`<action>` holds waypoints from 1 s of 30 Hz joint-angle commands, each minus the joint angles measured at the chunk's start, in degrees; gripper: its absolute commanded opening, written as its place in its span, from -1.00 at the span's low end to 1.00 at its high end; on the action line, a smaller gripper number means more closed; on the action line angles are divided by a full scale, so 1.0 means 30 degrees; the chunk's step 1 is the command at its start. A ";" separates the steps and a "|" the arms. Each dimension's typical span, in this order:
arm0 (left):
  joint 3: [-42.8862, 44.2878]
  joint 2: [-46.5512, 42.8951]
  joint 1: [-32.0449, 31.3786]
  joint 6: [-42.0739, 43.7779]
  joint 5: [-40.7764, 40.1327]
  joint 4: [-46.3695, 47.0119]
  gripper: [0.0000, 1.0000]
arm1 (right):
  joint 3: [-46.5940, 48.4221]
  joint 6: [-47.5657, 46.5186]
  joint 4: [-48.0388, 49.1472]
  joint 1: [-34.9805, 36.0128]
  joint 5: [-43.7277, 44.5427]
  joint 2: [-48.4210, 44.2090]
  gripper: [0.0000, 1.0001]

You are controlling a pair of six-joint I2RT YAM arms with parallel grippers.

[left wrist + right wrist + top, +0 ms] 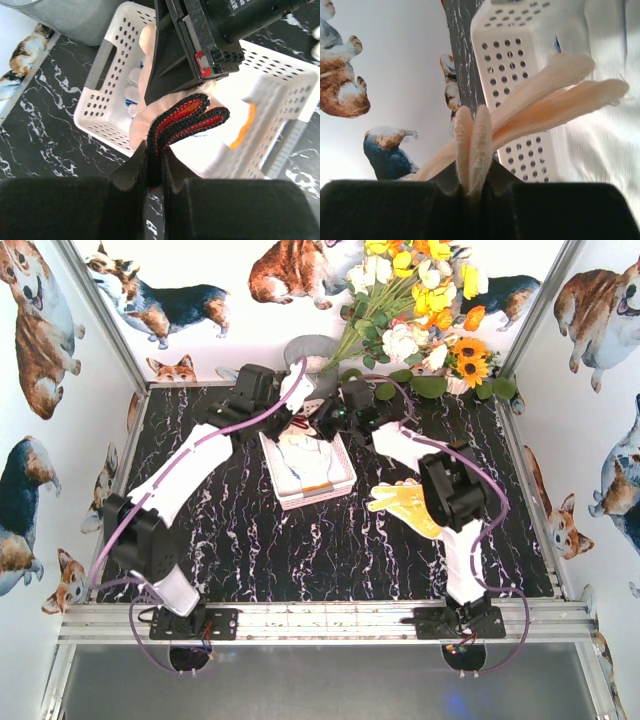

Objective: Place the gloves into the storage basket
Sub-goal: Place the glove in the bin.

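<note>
A cream glove (144,117) with a black, red-stitched cuff (187,116) hangs stretched just above the white latticed storage basket (106,97). My left gripper (156,150) is shut on the cuff. My right gripper (472,172) is shut on the glove's cream fingers (555,97), with the basket wall (517,55) right behind them. The right gripper's black body (215,30) fills the top of the left wrist view. In the basket lie a white glove with orange trim (240,131) and a blue-palmed one (132,92). A yellow glove (403,502) lies on the table right of the basket (342,483).
A grey round pot (310,348) stands behind the basket, next to a bunch of flowers (420,300) at the back right. Walls printed with dogs close in the black marbled table (250,550) on three sides.
</note>
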 commanded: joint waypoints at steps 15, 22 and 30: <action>0.2286 0.3422 0.0946 0.2568 -0.1084 0.1500 -1.00 | 0.4962 -0.4689 0.3063 -0.0901 -0.2064 0.4731 -1.00; 0.1116 0.3356 0.0910 0.1387 0.0674 0.1328 -1.00 | 0.4238 -0.6409 0.1412 -0.0897 -0.1744 0.4362 -1.00; -0.1307 0.2544 0.0777 0.0498 0.1684 0.1889 -1.00 | 0.3224 -0.7851 0.0123 -0.0816 -0.1679 0.3763 -1.00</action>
